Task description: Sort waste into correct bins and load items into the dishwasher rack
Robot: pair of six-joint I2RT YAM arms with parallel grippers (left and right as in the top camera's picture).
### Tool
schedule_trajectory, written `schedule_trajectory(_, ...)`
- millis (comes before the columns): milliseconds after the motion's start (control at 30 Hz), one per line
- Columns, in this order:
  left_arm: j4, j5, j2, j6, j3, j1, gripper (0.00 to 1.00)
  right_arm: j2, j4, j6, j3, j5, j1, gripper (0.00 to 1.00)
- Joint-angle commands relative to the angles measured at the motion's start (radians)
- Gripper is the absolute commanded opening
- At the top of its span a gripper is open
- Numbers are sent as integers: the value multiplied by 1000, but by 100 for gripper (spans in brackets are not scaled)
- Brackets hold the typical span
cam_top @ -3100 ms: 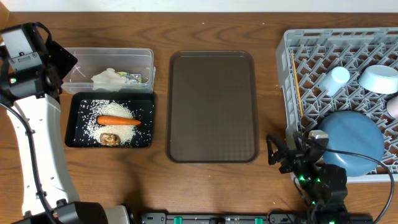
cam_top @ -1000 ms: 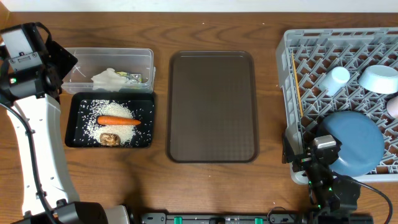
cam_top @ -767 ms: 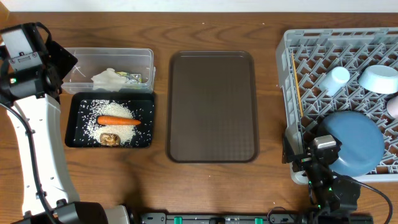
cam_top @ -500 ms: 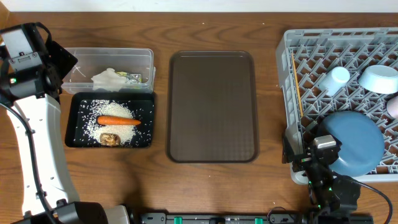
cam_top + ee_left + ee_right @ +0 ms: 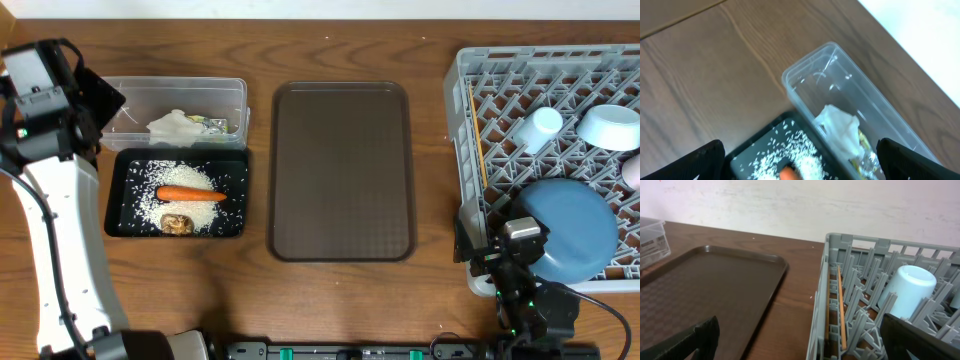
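The carrot (image 5: 190, 194), rice (image 5: 200, 178) and brown lump (image 5: 178, 222) lie in the black tray (image 5: 115, 215). The tissue (image 5: 175, 125) and wrapper (image 5: 215, 125) lie in the clear tub (image 5: 130, 95). The dark-blue plate (image 5: 565, 225), pale-blue bowl (image 5: 608, 126), two cups (image 5: 540, 128) and chopsticks (image 5: 477, 135) are in the grey rack (image 5: 460, 70). My left gripper (image 5: 95, 100) is open and empty above the tub's left end (image 5: 800, 170). My right gripper (image 5: 497, 248) is open and empty at the rack's front-left corner (image 5: 800, 345), facing the chopsticks (image 5: 841, 305).
The large brown serving tray (image 5: 340, 170) lies bare between the bins and the rack, and it also shows in the right wrist view (image 5: 705, 290). The left arm's white body runs down the table's left side. A wall lies beyond the far edge.
Since the earliest frame my right gripper has turned and moved a little right, toward the rack's front corner. Only my left gripper has moved slightly over the last second.
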Motion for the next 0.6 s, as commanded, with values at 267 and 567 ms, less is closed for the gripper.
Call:
schedule_trajectory(267,5,-42,-385,17,-347,0,98,-7,-1,-13,-9,-5,-4,99)
schedule_trajectory(567,189,12,-703,-98,-738,-37,98,-7,0,-13,-9,-5,-4,99)
